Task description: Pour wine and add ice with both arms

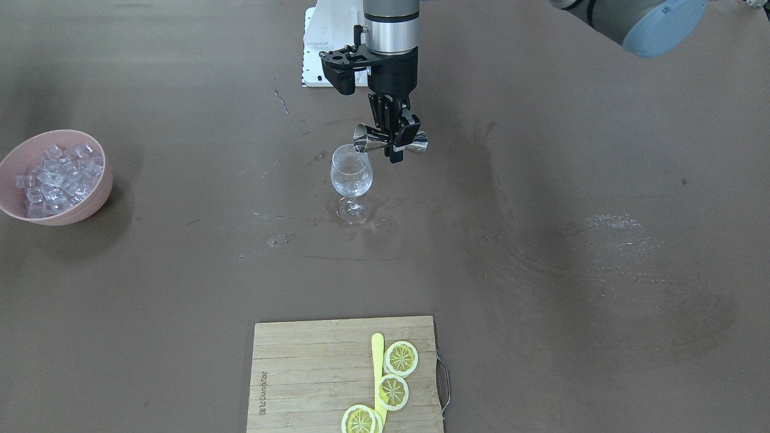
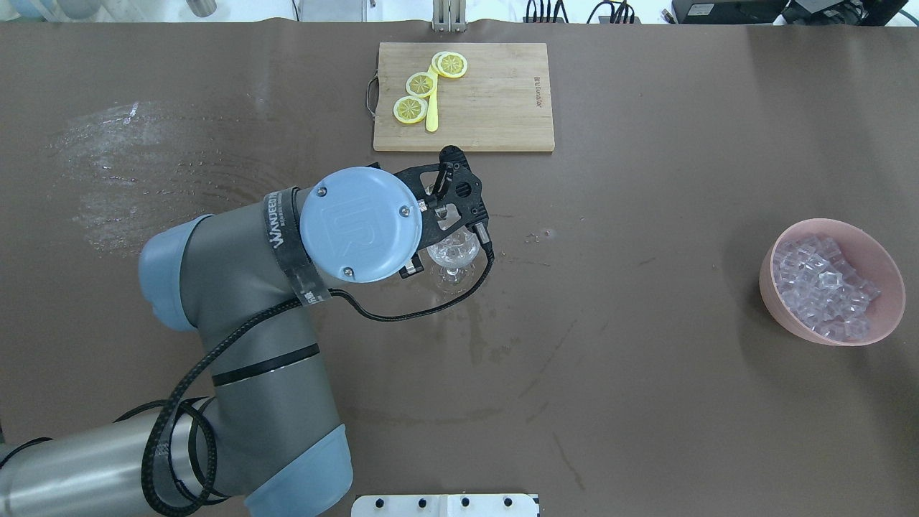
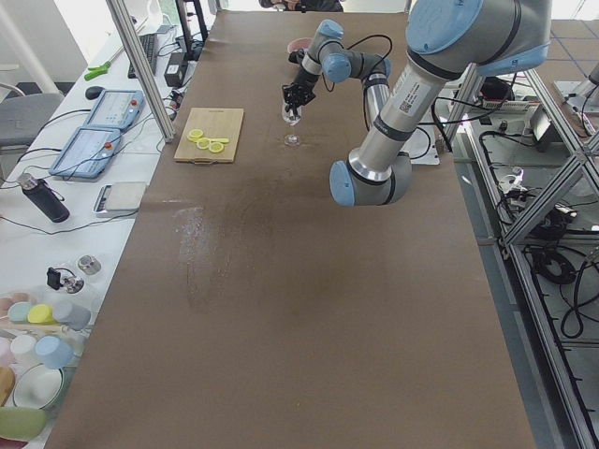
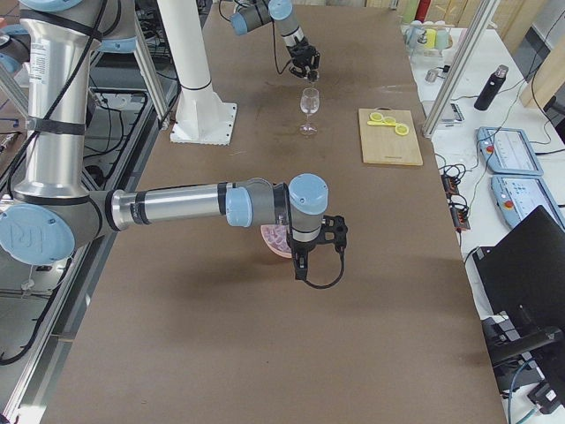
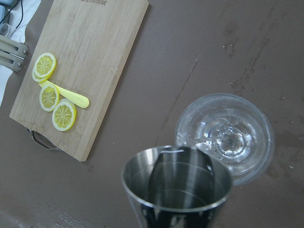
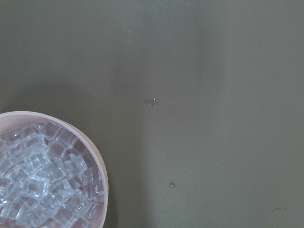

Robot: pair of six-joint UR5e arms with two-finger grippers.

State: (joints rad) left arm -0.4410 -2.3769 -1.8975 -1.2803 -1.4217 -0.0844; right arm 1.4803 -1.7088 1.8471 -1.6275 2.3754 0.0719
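Steel jigger (image 5: 178, 187) clamped in left claw (image 1: 396, 147) tipped above wineglass (image 1: 351, 174); pink bowl (image 1: 90, 203) holds ice (image 1: 57, 177).

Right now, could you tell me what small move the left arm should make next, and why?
Probably turn the jigger upright and lift it clear of the wine glass: the left gripper holds it on its side, mouth at the rim, no stream shows, and its inside looks empty.

My table (image 1: 541, 150) is brown. The bowl (image 1: 99, 198) is pink, the ice (image 1: 57, 180) clear. My cup (image 1: 364, 139) is shiny silver. The lemon slices (image 1: 401, 358) are yellow with white rims.
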